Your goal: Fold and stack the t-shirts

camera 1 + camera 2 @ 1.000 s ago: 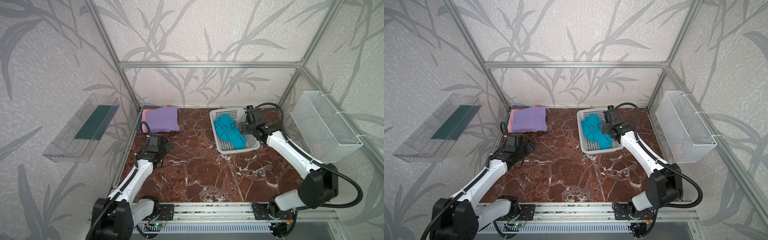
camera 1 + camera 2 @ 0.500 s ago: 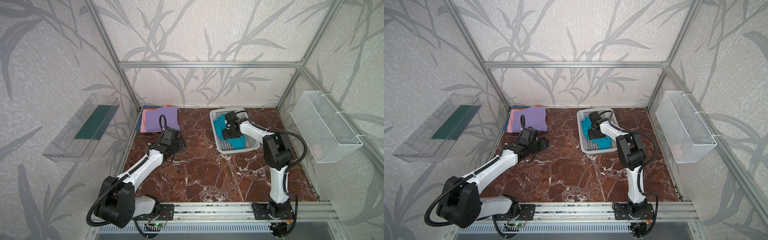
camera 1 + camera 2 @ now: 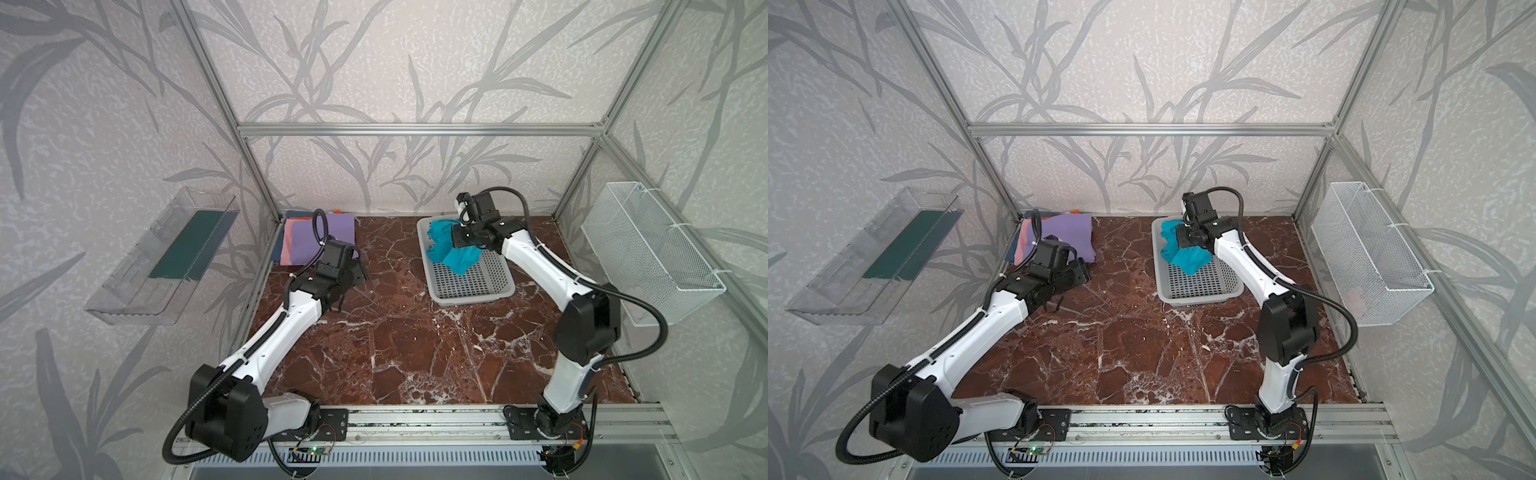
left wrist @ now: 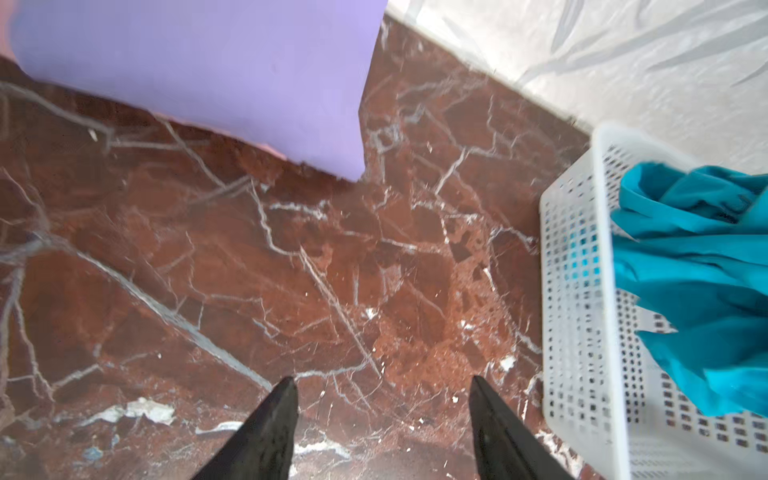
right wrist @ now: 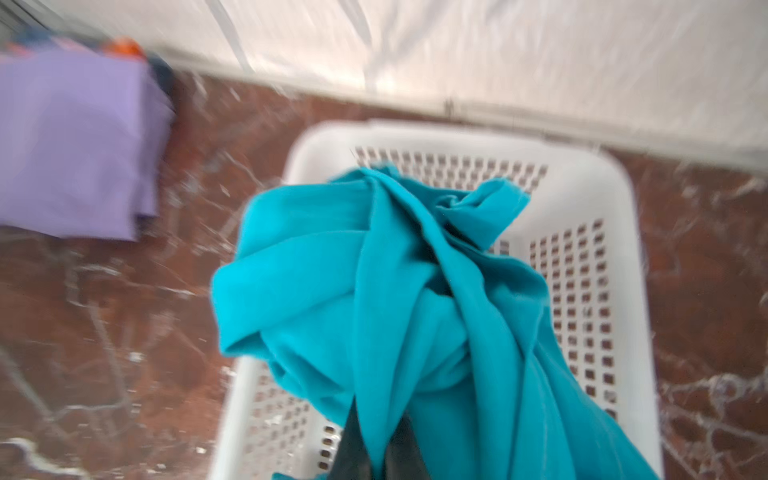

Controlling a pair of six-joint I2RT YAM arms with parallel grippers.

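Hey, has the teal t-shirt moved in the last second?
Yes. The right gripper, shut on the teal t-shirt, has drawn it up off the white basket's near end, toward its far end.

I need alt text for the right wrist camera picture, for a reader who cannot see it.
The right gripper, jaws shut, pinches a crumpled teal cotton t-shirt over a white perforated plastic basket on a red-brown marble table. A folded lilac t-shirt lies apart, near the wall.

Leaf-patterned grey walls (image 3: 374, 62), aluminium frame (image 3: 415, 129), red-brown marble floor (image 3: 415, 353).
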